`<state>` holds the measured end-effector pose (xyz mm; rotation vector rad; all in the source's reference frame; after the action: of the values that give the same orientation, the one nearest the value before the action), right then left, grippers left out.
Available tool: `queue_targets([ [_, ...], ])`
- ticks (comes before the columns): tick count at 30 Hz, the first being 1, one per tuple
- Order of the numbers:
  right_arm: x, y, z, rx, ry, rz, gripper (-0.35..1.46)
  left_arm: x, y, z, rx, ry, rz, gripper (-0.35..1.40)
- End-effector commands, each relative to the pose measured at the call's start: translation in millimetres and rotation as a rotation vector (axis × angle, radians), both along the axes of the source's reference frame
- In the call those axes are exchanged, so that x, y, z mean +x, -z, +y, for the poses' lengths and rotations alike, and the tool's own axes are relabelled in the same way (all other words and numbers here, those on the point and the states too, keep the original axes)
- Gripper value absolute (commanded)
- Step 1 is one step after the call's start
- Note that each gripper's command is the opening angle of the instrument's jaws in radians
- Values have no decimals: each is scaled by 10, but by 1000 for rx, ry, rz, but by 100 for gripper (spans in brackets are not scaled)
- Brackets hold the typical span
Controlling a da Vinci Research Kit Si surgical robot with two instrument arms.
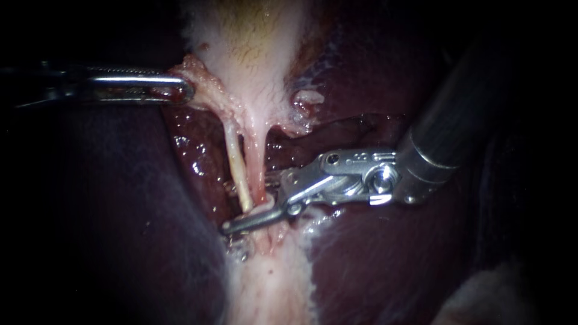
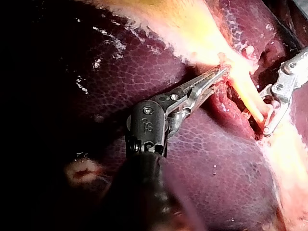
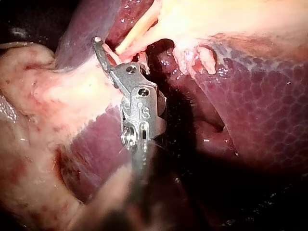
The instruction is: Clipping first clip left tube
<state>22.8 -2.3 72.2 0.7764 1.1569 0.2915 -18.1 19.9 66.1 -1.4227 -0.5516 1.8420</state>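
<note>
Two tubes run down from the pale gallbladder (image 1: 253,48): a yellowish left tube (image 1: 236,171) and a pinker right tube (image 1: 257,159). My left instrument (image 1: 177,90) comes in from the left, its jaws shut on the gallbladder's ragged edge and holding it to the left; the same hold shows in the left wrist view (image 2: 216,74). My right instrument (image 1: 250,204) comes in from the upper right. Its jaws stand open across the lower end of the tubes, the near jaw in front of them. The left tube (image 2: 250,98) lies between those jaws (image 2: 266,118), as also shows in the right wrist view (image 3: 120,50).
Dark red liver (image 1: 391,259) lies on both sides of the tubes, wet and glistening beside them. A pale band of tissue (image 1: 271,283) continues below the right instrument's jaws. A small ragged tag (image 1: 307,99) sits to the right of the gallbladder's neck.
</note>
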Motion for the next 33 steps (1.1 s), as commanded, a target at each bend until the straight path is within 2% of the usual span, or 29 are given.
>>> queue_targets([
  [1, 0, 0, 0, 0, 0, 0, 49, 0, 0, 0, 0, 0, 0, -35],
  [11, -12, 2, 2, 1, 3, 2, 49, 2, -1, 0, 0, -1, -1, -35],
  [17, -27, 1, 6, -8, -23, -5, 49, 3, 0, 0, 0, -1, -1, -35],
  [23, -41, 8, 17, -21, -27, -55, 49, 3, 0, 0, 0, -2, -1, -35],
  [29, -57, 22, 27, -17, -52, -72, 49, 3, 0, 0, 0, -2, -2, -35],
  [33, -68, 31, 32, -19, -56, -88, 49, 3, 0, 0, 0, -2, -2, -35],
])
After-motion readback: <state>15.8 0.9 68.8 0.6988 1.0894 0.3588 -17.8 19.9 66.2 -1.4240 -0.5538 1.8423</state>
